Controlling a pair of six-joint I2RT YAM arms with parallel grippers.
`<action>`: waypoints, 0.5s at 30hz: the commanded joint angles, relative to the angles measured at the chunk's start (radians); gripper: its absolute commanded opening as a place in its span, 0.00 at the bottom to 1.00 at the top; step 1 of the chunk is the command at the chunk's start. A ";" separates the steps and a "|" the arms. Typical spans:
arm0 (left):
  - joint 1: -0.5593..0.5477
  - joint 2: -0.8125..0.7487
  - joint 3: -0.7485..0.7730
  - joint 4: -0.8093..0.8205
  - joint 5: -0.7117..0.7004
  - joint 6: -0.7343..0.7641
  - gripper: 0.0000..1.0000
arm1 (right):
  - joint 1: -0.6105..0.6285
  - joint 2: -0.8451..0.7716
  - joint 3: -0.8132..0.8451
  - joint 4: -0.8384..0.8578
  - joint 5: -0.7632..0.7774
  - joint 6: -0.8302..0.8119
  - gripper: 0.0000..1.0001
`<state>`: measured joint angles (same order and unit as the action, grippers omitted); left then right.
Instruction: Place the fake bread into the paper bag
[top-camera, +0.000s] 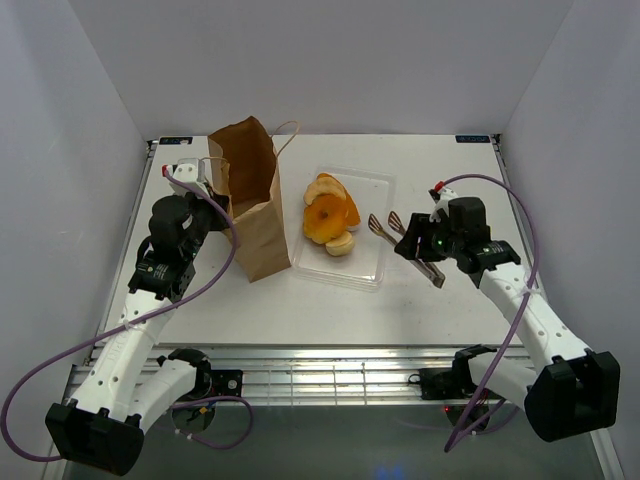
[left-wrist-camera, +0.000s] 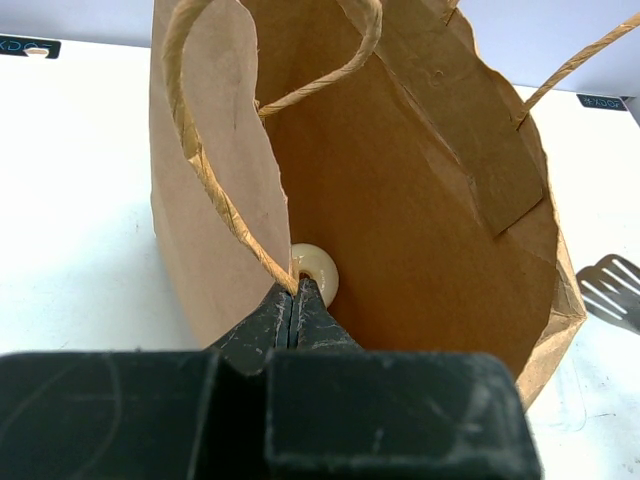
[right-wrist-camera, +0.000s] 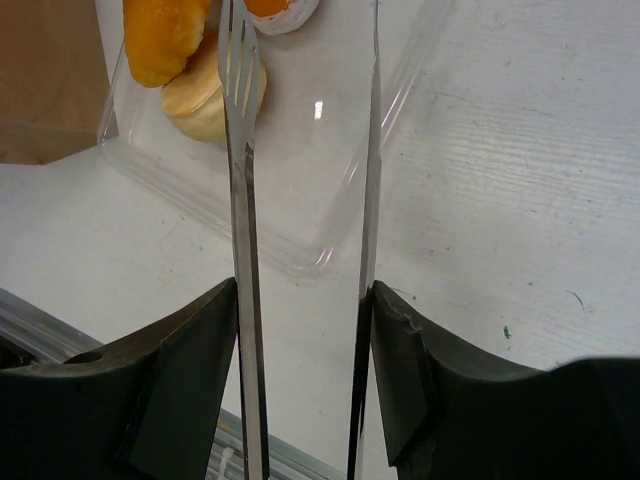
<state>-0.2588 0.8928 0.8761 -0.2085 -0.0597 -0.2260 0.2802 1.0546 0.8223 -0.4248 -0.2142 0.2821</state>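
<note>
The paper bag stands upright and open at the left; my left gripper is shut on its near rim by the string handle. Inside the bag lies a pale cream ring of fake bread, just past my left gripper. More fake bread, orange buns and a pale roll, sits in the clear tray. My right gripper, part open, holds the metal tongs, whose blades stand apart over the tray's right edge. In the right wrist view the tongs reach toward a pale roll and an orange bun.
The clear tray lies right of the bag, its near corner below the tongs. White walls close in the table on three sides. A metal rail runs along the near edge between the two arm bases.
</note>
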 joint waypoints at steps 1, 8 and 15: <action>-0.008 -0.012 -0.003 -0.008 0.012 0.005 0.00 | -0.032 0.013 -0.020 0.156 -0.102 0.018 0.60; -0.010 -0.008 -0.002 -0.009 0.014 0.007 0.00 | -0.081 0.117 -0.023 0.257 -0.154 0.055 0.61; -0.011 -0.011 -0.002 -0.011 0.011 0.008 0.00 | -0.098 0.242 0.015 0.330 -0.234 0.072 0.60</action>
<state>-0.2642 0.8928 0.8761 -0.2085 -0.0593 -0.2256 0.1856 1.2667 0.8005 -0.1856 -0.3862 0.3393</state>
